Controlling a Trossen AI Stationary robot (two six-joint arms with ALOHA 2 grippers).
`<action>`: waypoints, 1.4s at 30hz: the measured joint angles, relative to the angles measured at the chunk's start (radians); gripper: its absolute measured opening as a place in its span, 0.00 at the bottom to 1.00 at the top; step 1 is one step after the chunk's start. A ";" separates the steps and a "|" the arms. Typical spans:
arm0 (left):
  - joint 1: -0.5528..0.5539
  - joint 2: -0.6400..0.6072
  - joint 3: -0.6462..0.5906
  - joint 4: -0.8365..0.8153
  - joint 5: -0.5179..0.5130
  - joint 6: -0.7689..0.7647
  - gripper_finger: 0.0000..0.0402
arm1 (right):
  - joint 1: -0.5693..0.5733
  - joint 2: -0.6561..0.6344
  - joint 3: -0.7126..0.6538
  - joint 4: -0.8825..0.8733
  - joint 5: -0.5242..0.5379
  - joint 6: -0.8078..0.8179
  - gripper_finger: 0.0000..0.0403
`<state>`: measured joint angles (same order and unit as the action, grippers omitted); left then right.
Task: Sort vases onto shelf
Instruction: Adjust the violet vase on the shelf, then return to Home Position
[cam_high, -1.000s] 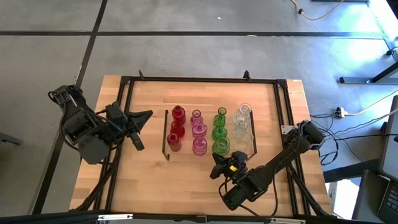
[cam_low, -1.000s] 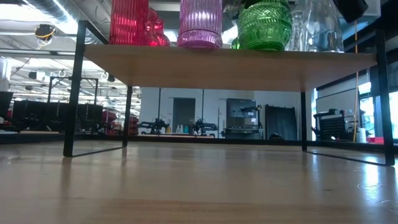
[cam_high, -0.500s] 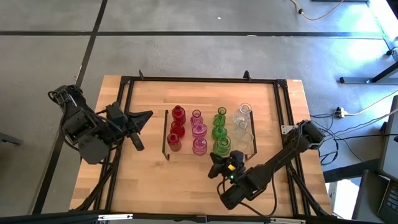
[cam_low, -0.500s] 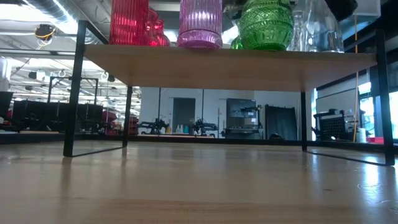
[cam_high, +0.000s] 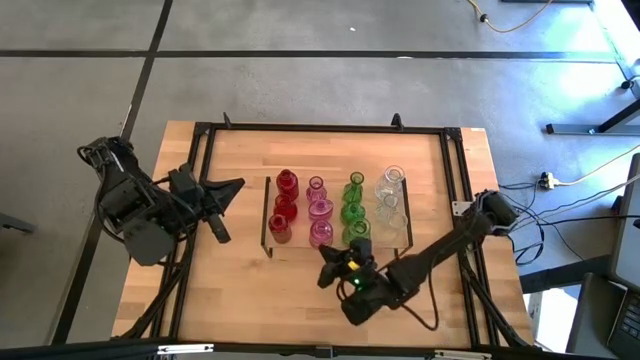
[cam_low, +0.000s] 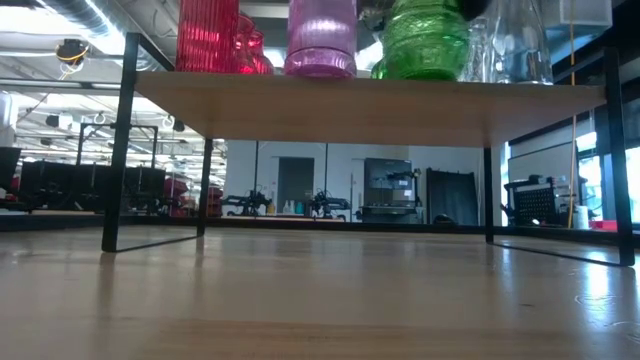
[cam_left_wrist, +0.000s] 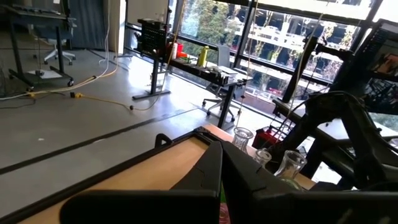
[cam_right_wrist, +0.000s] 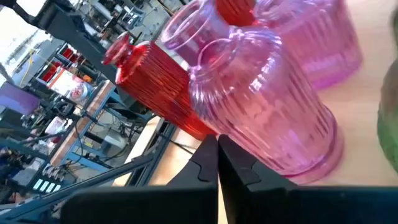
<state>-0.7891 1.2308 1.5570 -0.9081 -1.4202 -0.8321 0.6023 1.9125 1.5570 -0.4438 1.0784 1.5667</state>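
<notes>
Looking past the left tool (cam_left_wrist: 221, 186), dark fingers pressed together with no gap. Ahead, the pale wooden desk (cam_left_wrist: 155, 168) edged by a black frame. Beyond the fingertips, clear vases (cam_left_wrist: 241, 137) standing close together, with a red object in the background behind them. Toward 3 o'clock, the other arm (cam_left_wrist: 339, 134), dark and bent over the vases. Farther off, grey floor with a yellow cable (cam_left_wrist: 99, 99), a cluttered bench (cam_left_wrist: 205, 65) and tall windows.

Upright glass vases (cam_high: 320, 209) (colour-sorted rows), on wooden shelf (cam_high: 268, 222)
</notes>
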 joint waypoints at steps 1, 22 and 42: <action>0.000 0.000 0.000 0.000 0.000 -0.003 0.00 | -0.007 0.000 0.000 0.010 -0.004 -0.020 0.00; -0.040 0.000 0.000 0.000 0.001 -0.004 0.00 | 0.100 -0.026 0.128 -0.142 0.063 -0.069 0.00; -0.230 -0.288 -0.033 -0.241 0.142 0.107 0.00 | 0.244 -0.349 0.278 -1.126 0.377 0.079 0.00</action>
<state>-1.0191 0.9426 1.5242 -1.1493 -1.2780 -0.7249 0.8461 1.5639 1.8348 -1.5701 1.4556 1.6461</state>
